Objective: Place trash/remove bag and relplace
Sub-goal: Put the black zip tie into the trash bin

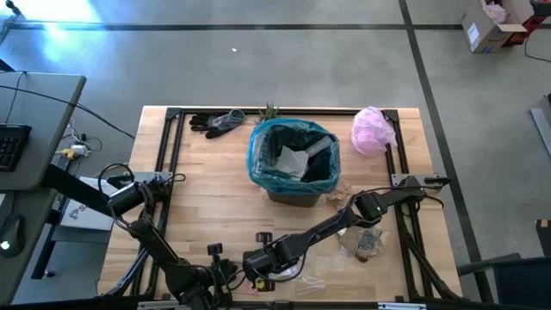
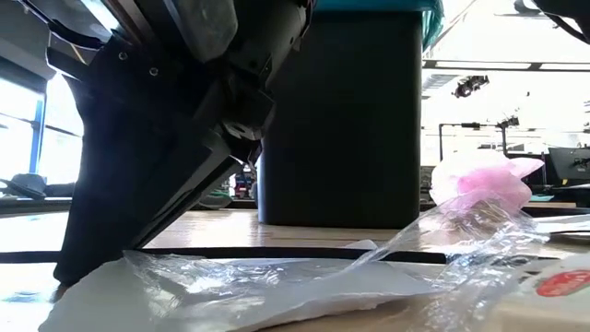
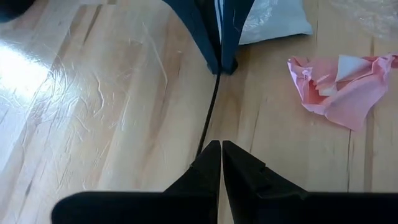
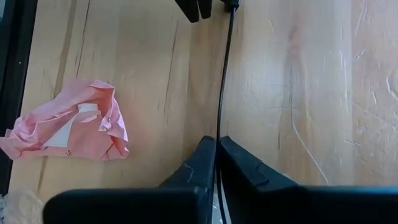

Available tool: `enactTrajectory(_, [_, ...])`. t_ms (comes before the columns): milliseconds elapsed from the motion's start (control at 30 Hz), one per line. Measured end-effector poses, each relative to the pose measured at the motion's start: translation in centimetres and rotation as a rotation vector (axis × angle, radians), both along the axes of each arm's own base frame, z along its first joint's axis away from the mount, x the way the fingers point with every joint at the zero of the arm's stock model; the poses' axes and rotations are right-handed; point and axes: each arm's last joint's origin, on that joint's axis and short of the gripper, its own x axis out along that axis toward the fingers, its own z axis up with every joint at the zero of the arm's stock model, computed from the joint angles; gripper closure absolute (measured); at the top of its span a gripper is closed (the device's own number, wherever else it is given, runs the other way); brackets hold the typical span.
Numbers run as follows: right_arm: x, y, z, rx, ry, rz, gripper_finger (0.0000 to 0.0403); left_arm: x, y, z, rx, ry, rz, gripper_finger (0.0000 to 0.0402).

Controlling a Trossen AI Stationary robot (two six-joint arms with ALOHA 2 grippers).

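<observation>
The teal bag [image 1: 256, 159] lines the dark bin [image 1: 293, 196] at the table's middle, with pale scraps [image 1: 293, 160] inside. Clear wrappers [image 1: 314, 277] and a brownish lump [image 1: 370, 247] lie near the near edge. Both grippers are low over the near edge, tip to tip: the left gripper [image 3: 221, 148] and the right gripper [image 4: 216, 144], each shut. A crumpled pink paper [image 3: 339, 84] [image 4: 68, 130] lies beside them. A thin black cord [image 4: 222, 81] runs on the wood between the two sets of fingertips. My left gripper's shut fingertips stand at the end of the black cord [image 3: 210, 118]; whether they touch it, I cannot tell. My right gripper's shut fingers sit over the cord [image 4: 219, 127], which passes under or between them; touch cannot be told.
Dark gloves [image 1: 217, 122] and a small green plant [image 1: 270, 111] lie behind the bin, and a pale pink plastic bag [image 1: 372, 131] sits at the far right. A black frame rail [image 1: 164, 164] edges the table. In the low view, clear wrapper [image 2: 277, 277] fills the foreground.
</observation>
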Motion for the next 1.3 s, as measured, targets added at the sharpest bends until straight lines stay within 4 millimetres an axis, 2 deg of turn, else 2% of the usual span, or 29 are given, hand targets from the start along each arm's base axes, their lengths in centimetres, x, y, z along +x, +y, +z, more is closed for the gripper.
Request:
enactTrajectory(267, [0.0,-0.2,0.0,-0.011,-0.002,-0.008,0.0403,0.0,0.0,0.0,0.01,-0.008,0.002,0.0402])
enactTrajectory(400, [0.1,0.0,0.6,-0.041,-0.017,-0.012,0.0403,-0.2,0.3,0.5,0.033,-0.024,0.017,0.0402])
enactTrajectory(500, [0.1,0.1,1.5,-0.089,-0.029,-0.011,0.0403,-0.6,0.6,2.0,0.051,-0.093,0.049,0.0402])
enactTrajectory(700, [-0.3,-0.8,3.8,-0.211,-0.049,-0.037,0.0403,-2.4,1.6,6.8,0.071,-0.295,0.083,0.0402])
enactTrajectory(800, [-0.6,-1.0,6.1,-0.231,-0.096,-0.052,0.0403,-3.4,1.9,9.1,0.062,-0.383,0.072,0.0402])
enactTrajectory(933, [-0.8,-1.1,8.5,-0.243,-0.167,-0.067,0.0403,-4.3,2.2,11.0,0.067,-0.456,0.054,0.0402])
enactTrajectory(1100, [-1.6,-1.4,13.8,-0.263,-0.319,-0.084,0.0403,-4.7,2.5,11.5,0.096,-0.473,0.044,0.0402])
enactTrajectory(1300, [-3.5,-2.1,20.8,-0.322,-0.52,-0.101,0.0403,-4.8,2.7,10.8,0.086,-0.477,0.062,0.0402])
